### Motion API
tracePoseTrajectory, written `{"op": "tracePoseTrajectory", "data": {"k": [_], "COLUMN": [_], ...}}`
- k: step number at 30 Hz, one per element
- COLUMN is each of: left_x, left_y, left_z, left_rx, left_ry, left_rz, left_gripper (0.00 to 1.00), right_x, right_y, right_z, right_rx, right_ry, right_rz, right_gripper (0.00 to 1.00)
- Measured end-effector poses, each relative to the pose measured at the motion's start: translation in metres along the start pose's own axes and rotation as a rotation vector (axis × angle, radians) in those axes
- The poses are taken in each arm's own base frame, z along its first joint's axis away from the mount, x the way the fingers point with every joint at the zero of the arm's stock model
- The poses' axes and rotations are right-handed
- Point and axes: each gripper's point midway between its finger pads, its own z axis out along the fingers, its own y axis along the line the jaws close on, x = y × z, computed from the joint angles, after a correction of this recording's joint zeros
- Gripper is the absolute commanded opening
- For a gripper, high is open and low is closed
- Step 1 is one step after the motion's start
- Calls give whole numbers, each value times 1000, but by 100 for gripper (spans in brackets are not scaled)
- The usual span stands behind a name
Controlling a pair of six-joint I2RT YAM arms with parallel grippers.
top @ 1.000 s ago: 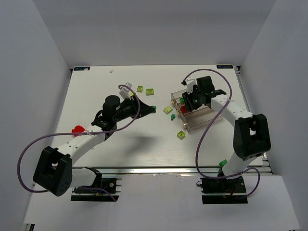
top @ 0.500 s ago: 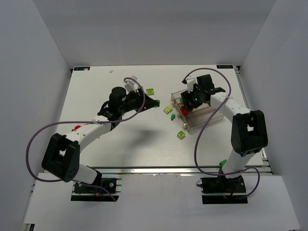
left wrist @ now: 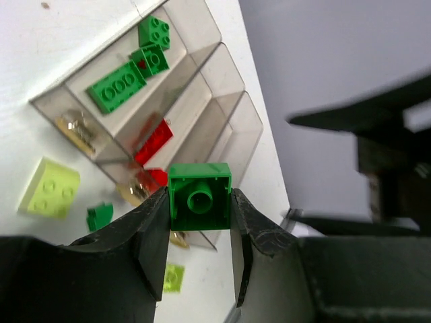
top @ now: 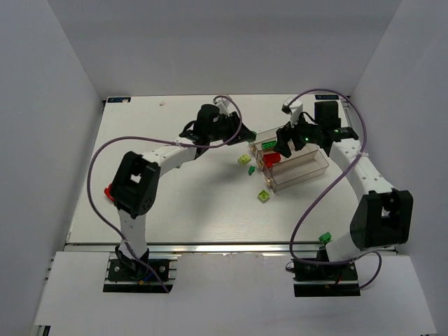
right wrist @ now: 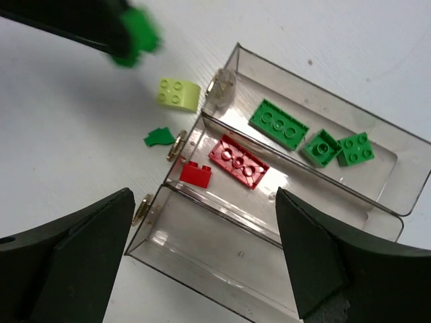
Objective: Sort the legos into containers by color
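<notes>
**Item 1. Left gripper** [left wrist: 199,203]: clenched on a small green square plastic brick [left wrist: 199,188]. The two black fingers press its opposite flat walls, and its hollow underside faces the wrist camera. That pinch probably keeps so small a piece from twisting. The brick is carried clear of the white table [top: 175,203], just short of the tray's end.

**Item 2. Right gripper** [right wrist: 202,256]: jaws spread wide with nothing between them, hanging above the tray.

**Item 3. Stepped tray of three joined bins, clear smoky plastic** [right wrist: 222,222]: the likely destination for item 1.
- Far bin: a long green brick [right wrist: 279,124] and two small green bricks [right wrist: 321,147]. The carried brick belongs here by colour.
- Middle bin: a long red brick [right wrist: 238,161] and a small red brick [right wrist: 196,173].
- Near bin: no bricks, presumably reserved for lime.

**Item 4. Unsorted pieces on the table:**
- Lime yellow-green brick [right wrist: 179,94], just beside the tray's end.
- Dark green fragment [right wrist: 158,137], near the lime brick.
- Second lime brick [top: 264,197], in front of the tray.
- Red brick [top: 109,190], well apart at the left.
- Green brick [top: 325,238], by the right arm's base.

**Status:** sorting appears partly done, with no lime brick placed yet.
</notes>
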Motion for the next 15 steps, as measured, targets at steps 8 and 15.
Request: {"op": "tracePoseTrajectory", "data": {"k": [8,15], "left_x": [-4,-17], "left_y": [30,38], "left_z": [72,103], "left_rx": [-42,-66], "left_ry": [39,24], "left_rz": [-14,-6], "left_gripper": [3,9], "right_x": [16,18], "right_y": [27,30], "right_z": [-8,-9], "right_rx": [-88,-100], "right_ry": [-46,-71], "right_rz": [9,48], "right_gripper": [71,49]}}
